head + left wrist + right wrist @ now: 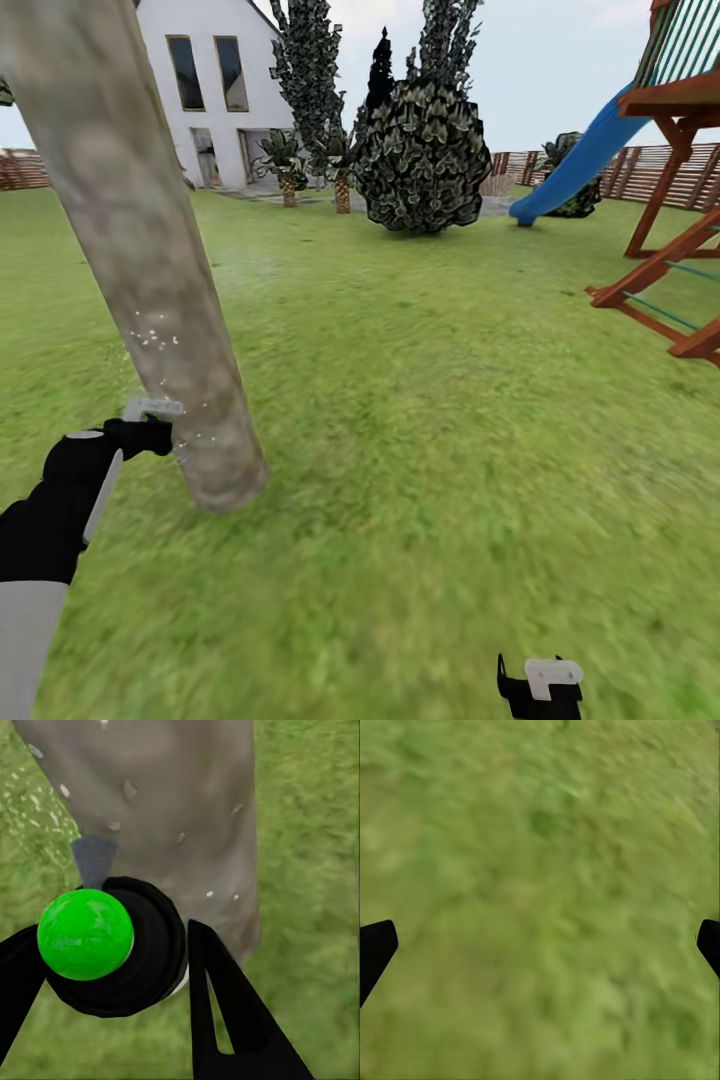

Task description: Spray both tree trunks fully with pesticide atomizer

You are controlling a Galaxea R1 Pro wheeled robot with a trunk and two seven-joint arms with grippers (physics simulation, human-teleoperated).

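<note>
At lower left, my left gripper (150,432) is clamped on the dark-grey cylindrical pesticide atomizer (120,949), against the mottled grey-brown tree trunk (150,260); right gripper (540,945) spread over grass (450,450).

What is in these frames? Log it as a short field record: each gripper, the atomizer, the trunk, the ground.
left gripper: shut on the pesticide atomizer, close to the trunk's base
atomizer top: dot shows green, not red
tree trunk: grey-brown, leaning in the head view, flecked with pale specks low down
right gripper: open, nothing between its fingers, over grass
background: dark shrub, blue slide, white house
</note>
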